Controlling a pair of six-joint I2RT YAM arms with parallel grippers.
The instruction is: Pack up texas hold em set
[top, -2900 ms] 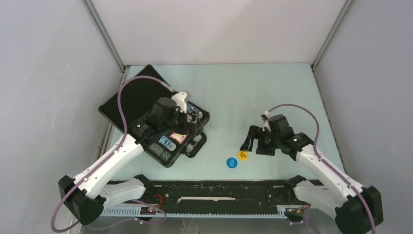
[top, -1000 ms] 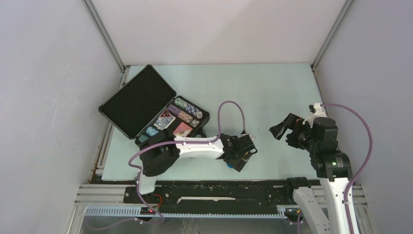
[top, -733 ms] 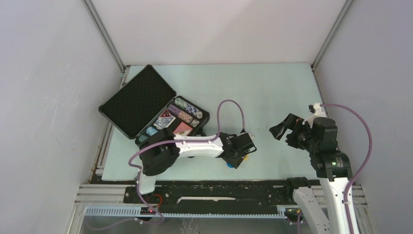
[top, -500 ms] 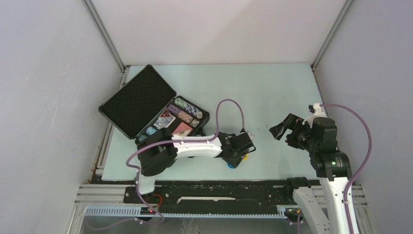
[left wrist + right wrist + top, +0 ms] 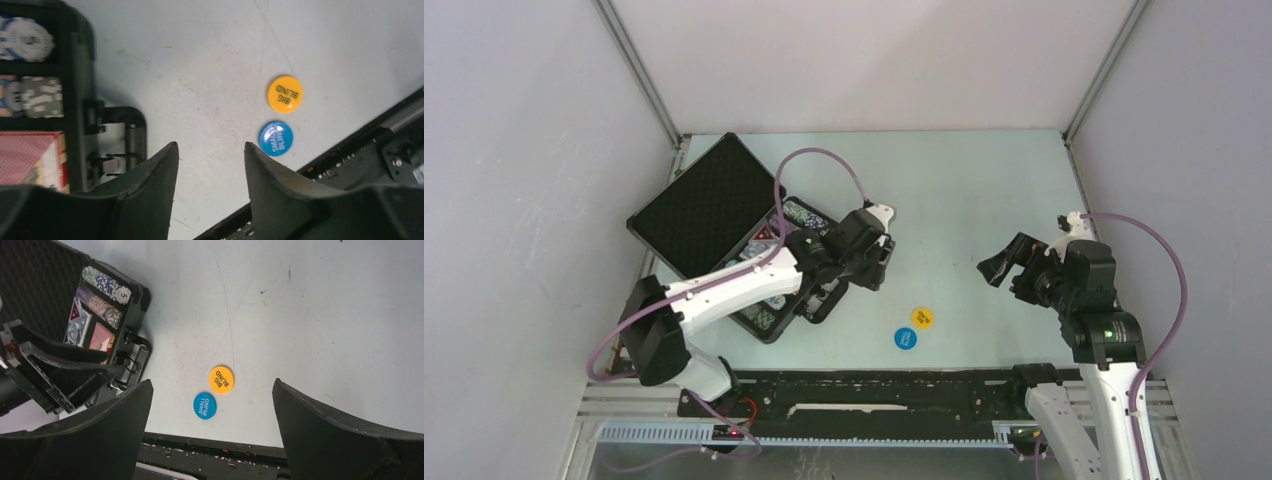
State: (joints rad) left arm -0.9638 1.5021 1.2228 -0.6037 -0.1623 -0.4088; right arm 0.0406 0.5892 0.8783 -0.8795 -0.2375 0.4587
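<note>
1. Left wrist view showed the left claw (image 5: 210,150) with its two dark, matte, wedge-shaped fingers (image 5: 150,175) moderately parted, gripping nothing; only pale, scuffed desk (image 5: 200,60) lay between them.
2. Beside one finger sat the curved black handle (image 5: 131,132) of the briefcase (image 5: 709,205), whose hard shell lay open at the desk's left side, its lid lined with dimpled black foam.
3. Inside the tray, ridged rows of poker chips (image 5: 106,282) in white, blue, green and purple lay on edge in the slots, and a red card deck (image 5: 30,155) with a fine cross-hatched back filled the compartment nearest the handle.
4. Well apart from the case, two flat, glossy round pieces rested on the desk: a yellow disc (image 5: 284,94) printed BIG BLIND and a blue disc (image 5: 275,138) printed SMALL BLIND, near each other without touching, close to the black rail (image 5: 350,165) at the near edge.
5. Farther right, the right claw (image 5: 1006,262) hung above the desk, its broad black fingers spread wide, holding nothing.
</note>
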